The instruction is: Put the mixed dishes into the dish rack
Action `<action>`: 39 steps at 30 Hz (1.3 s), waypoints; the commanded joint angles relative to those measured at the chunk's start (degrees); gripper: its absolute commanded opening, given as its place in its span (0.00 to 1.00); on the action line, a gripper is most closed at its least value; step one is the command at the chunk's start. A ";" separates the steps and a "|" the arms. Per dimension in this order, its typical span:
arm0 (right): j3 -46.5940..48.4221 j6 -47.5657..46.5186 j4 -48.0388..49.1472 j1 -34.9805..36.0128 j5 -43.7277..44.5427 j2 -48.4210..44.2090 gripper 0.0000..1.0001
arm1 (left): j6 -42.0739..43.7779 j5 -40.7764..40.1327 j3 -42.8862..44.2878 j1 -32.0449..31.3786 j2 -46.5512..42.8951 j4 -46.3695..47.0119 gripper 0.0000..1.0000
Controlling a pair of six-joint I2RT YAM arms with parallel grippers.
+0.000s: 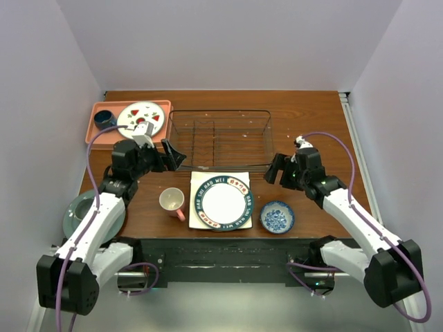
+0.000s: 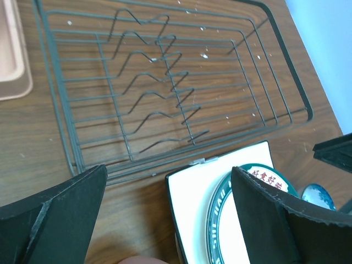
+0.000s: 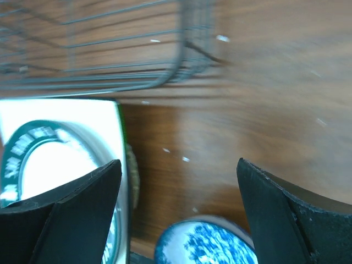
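Wide open and empty, the left pincer [image 1: 173, 155] and right pincer [image 1: 274, 170] flank the lettered plate [image 1: 223, 202] stacked on the white square plate [image 1: 196, 181] at lower centre, probably lining up a lift. The dish rack [image 1: 220, 138] sits bare just above them, waiting.

**Top external:** the table [image 1: 311, 117] is viewed steeply from above and behind its near edge, from far enough that the whole dish rack [image 1: 220, 138] is included.
**Left wrist:** the rack is looked down on obliquely, at close range, from its near left.
**Right wrist:** the rack's near right corner is seen from close above and is blurred.
**Shared by both wrist views:** the rack's near edge and the white square plate [image 2: 192, 214].
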 commanded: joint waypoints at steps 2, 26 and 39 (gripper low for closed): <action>5.79 6.76 -19.23 -0.08 16.36 0.19 0.89 | -2.93 6.07 -0.52 -0.19 0.76 2.69 1.00; -0.71 10.29 -30.41 -0.08 1.96 -3.15 0.76 | -2.41 7.04 1.06 -10.12 5.16 8.14 1.00; -3.44 10.73 -25.75 -0.17 3.54 1.16 0.31 | -1.26 9.58 2.82 -10.21 7.18 8.49 1.00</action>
